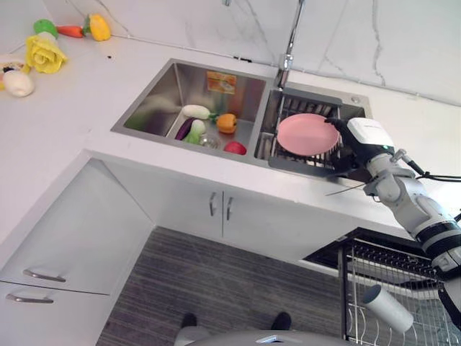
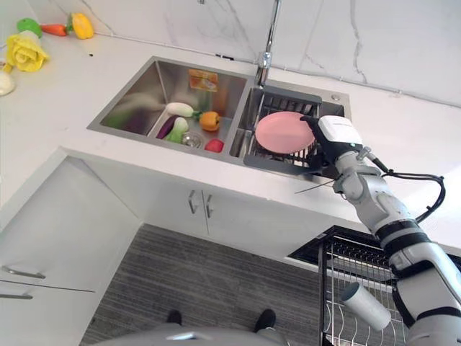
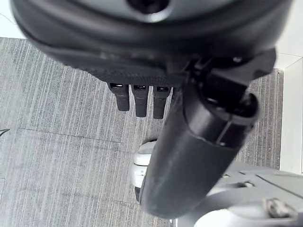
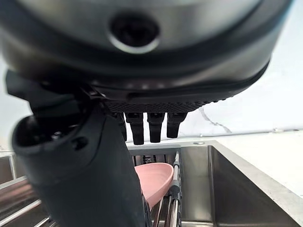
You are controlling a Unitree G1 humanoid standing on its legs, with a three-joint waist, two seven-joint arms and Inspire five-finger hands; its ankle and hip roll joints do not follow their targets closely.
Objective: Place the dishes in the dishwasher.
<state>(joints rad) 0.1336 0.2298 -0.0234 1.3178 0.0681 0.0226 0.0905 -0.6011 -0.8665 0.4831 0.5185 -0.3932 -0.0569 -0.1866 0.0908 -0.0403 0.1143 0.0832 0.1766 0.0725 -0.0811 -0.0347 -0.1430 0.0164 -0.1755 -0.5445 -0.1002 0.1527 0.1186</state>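
Place: a kitchen is showing here.
Centre: a steel double sink (image 1: 162, 101) is sitting in a white counter (image 1: 65, 122), tap (image 1: 288, 50) rising behind.
Below: cabinet doors (image 1: 187, 205) are hanging.
Lower right: a dishwasher rack (image 1: 389, 288) is standing open.

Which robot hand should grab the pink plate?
The right hand: it is already at the pink plate on the sink rack. The left hand hangs over the floor, away from the sink.
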